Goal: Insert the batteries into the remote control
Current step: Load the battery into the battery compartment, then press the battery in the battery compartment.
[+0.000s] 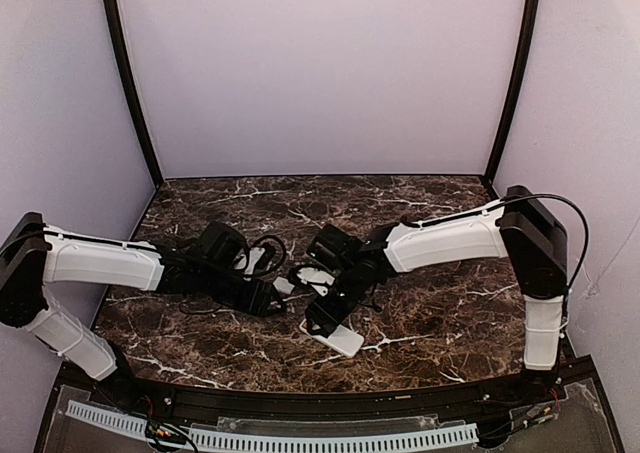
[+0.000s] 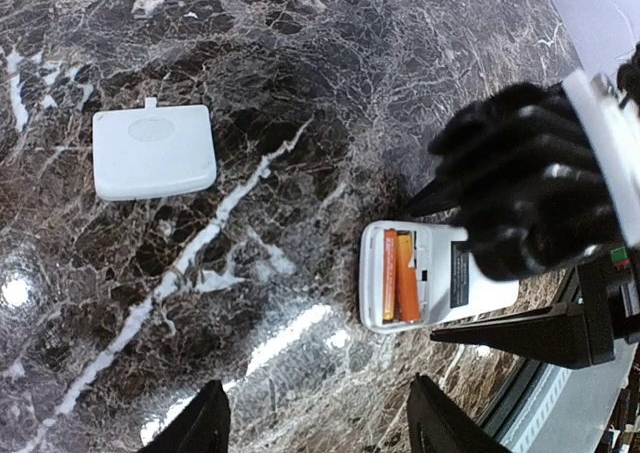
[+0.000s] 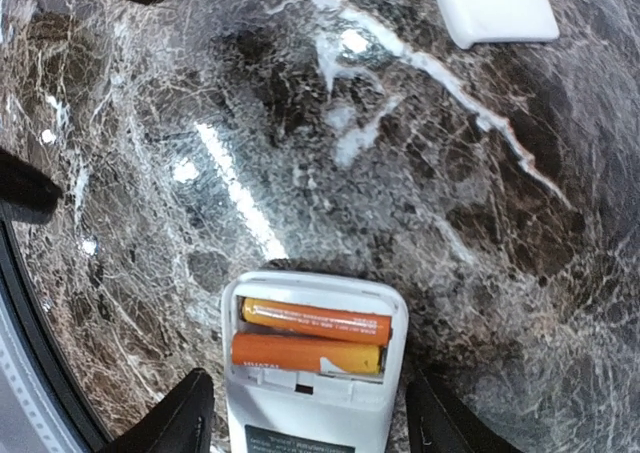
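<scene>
The dark brown marble worktop (image 1: 430, 318) with white veins is the biggest thing here. Two arms with white and black parts reach in over it. The left arm (image 1: 100, 263) comes from the left side and the right arm (image 1: 450, 238) comes from the right side. Their ends are close together near the middle.

The left tool (image 2: 320, 418) hangs over the worktop. Its two black fingers (image 2: 205, 423) are apart and nothing is between them, so it is let go and holds nothing.

The small flat white remote control (image 3: 315, 413) lies on the worktop with its open back up. It is right under the right tool (image 3: 310, 381), between that tool's two black fingers (image 3: 185, 413), one on each side. I cannot tell if the fingers squeeze the remote or only stand next to it. From the left tool, the remote is ahead and to the right.

A small white plastic lid with round corners (image 2: 153, 153) lies flat on the worktop. It is ahead of the left tool and to its left, well apart from the remote. From the right tool it is far ahead and to the right.

The two thin orange batteries (image 3: 310, 338) lie side by side, touching, in the open slot at the end of the remote, just ahead of the right tool's fingers.
</scene>
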### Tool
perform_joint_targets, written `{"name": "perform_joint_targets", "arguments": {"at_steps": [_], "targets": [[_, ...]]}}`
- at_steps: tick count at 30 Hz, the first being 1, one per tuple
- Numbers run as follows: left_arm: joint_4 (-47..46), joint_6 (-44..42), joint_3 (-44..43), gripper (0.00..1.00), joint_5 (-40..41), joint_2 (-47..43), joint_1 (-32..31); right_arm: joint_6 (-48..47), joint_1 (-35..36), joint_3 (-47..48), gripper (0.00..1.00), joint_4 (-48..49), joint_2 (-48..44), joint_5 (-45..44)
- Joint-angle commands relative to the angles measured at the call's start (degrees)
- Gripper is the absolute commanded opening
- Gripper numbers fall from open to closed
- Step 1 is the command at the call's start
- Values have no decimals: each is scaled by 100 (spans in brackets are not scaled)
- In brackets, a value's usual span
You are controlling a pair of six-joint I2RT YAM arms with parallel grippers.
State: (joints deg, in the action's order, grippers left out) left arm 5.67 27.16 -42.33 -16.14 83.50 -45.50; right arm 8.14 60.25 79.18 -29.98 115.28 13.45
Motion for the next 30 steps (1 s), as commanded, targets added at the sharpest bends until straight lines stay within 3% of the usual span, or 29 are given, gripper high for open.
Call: {"name": "perform_joint_targets", "arguments": {"at_steps": [1, 5, 12, 18, 24, 30], "targets": [[-299, -60, 170, 61, -219, -247, 32, -8, -100, -173, 70, 227, -534, 100], [-360, -114, 157, 61, -386, -126, 31, 65, -279, -647, 76, 571, -1007, 388], [-495, -223, 26, 54, -839, 361, 23, 141, -379, -1812, 74, 1188, -1676, 629], [-738, -653, 82, 33, -857, 478, -156, 78, -313, -2545, 72, 1792, -2027, 535], [-620, -1249, -65, 15, -16, 348, -574, 2, -56, -2711, 70, 1908, -1982, 72], [-398, -1363, -276, 7, 301, 578, -790, 55, 90, -2839, 67, 1978, -1975, -165]]}}
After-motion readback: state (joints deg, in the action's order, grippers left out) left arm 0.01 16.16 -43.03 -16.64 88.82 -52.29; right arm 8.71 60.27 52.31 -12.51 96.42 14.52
